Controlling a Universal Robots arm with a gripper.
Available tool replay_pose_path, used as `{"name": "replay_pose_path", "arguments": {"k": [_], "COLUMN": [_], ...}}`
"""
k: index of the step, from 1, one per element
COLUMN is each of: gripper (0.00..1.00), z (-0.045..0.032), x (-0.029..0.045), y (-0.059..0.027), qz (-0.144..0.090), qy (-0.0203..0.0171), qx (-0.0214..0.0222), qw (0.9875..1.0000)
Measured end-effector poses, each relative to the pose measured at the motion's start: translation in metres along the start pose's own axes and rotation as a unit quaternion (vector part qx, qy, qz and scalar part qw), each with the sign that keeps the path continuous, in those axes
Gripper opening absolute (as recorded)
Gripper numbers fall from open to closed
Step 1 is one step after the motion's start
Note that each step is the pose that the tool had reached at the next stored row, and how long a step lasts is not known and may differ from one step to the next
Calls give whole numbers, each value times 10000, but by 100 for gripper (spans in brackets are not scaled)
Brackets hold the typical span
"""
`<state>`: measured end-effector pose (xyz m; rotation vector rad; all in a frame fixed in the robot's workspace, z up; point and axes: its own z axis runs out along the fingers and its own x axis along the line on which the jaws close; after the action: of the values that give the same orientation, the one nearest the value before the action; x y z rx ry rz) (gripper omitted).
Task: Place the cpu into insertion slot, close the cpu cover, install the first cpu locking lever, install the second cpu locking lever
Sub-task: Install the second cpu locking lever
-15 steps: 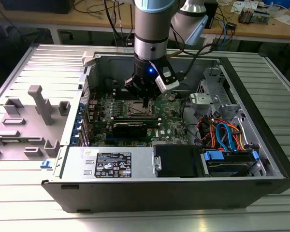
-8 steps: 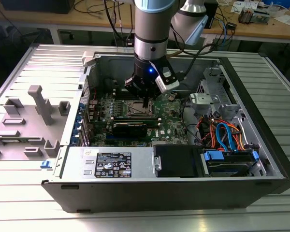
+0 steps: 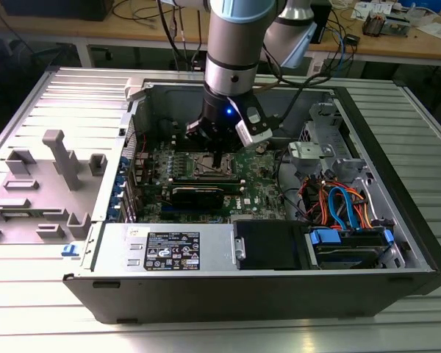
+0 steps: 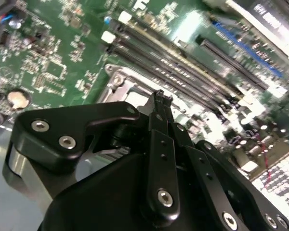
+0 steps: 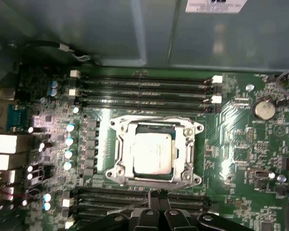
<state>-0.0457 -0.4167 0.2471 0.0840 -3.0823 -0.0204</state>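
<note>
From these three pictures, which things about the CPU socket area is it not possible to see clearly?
- Exterior view: the insertion slot is partly hidden behind the claw; the chip is too small to judge.
- Second wrist view: the claw's black body covers most of the socket frame.
- First wrist view: the cpu sits inside the cpu cover, but whether the levers are latched cannot be told.

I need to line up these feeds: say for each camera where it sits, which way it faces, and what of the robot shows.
Exterior view: off the arm, above the open computer case, looking down at the arm and gripper.
First wrist view: on the arm, facing down on the cpu in the insertion slot; fingertips show.
Second wrist view: on the arm, slanting along the gripper to the board.
Both wrist views share the memory slots.
</note>
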Motion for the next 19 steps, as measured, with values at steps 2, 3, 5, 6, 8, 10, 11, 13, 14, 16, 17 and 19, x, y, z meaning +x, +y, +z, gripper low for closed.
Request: {"name": "replay_pose_path", "arguments": {"k": [2, 3, 5, 6, 8, 10, 11, 13, 14, 16, 17, 19], "gripper": [11, 11, 11, 11, 11, 11, 11, 11, 11, 11, 11, 11], "z": [-1, -2, -1, -1, 0, 0, 0, 3, 4, 7, 9, 13], "x": [4, 5, 11, 14, 27, 32, 38, 51, 60, 73, 80, 94], "y": [-80, -88, -94, -94, -97, -100, -101, -104, -107, -110, -111, -117], "qz": [1, 1, -2, -3, -7, -11, -12, -12, -12, -13, -13, -13], "qy": [65, 96, 195, 218, 274, 316, 342, 362, 372, 382, 387, 396], "qx": [-4, -11, -75, -92, -164, -220, -245, -254, -257, -261, -261, -264], "qw": [10000, 10000, 9998, 9997, 9995, 9993, 9991, 9990, 9990, 9989, 9989, 9989]}}
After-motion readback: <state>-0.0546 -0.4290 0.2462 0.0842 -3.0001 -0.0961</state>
